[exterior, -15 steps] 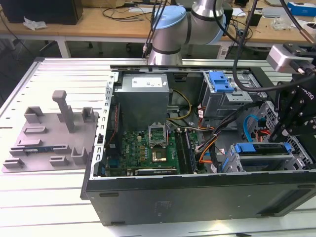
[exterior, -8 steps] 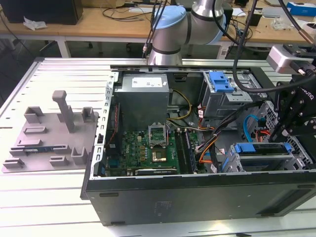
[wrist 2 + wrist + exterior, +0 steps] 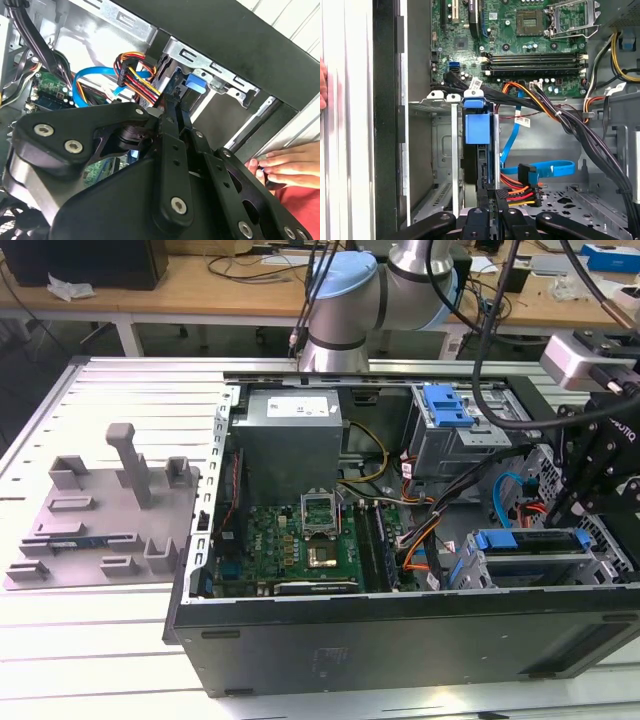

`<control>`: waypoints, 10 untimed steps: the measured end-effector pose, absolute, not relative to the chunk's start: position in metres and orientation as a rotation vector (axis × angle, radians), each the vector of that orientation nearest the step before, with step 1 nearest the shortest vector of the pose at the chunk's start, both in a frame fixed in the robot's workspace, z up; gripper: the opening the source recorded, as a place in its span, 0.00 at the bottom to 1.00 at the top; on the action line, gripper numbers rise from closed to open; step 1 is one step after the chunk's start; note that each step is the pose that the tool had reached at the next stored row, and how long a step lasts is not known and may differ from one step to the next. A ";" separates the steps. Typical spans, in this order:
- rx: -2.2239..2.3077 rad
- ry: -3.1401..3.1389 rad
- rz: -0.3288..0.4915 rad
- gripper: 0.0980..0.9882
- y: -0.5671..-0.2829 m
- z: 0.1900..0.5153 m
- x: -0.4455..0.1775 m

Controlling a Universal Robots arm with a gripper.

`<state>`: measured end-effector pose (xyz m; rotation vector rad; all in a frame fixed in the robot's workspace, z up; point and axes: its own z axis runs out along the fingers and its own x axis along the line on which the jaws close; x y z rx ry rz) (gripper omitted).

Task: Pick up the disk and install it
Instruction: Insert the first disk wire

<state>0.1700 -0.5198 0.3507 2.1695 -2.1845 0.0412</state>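
In the exterior view, a grey fixture plate (image 3: 100, 505) lies near the bench's (image 3: 90, 640) left edge, the open computer case (image 3: 400, 630) mid-bench. The disk (image 3: 530, 540) stands on edge in the drive cage at the case's right end, gripped by the clenched pincer (image 3: 490, 207)

Arm (image 3: 370, 295) reaches in from far side, wrist bent down at exterior view's right. Gripper (image 3: 490, 216) points downward, black fingers (image 3: 172, 125) drawn close together.
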 end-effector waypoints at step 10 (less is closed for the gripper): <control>2.187 -2.175 0.050 0.08 -0.522 0.351 0.168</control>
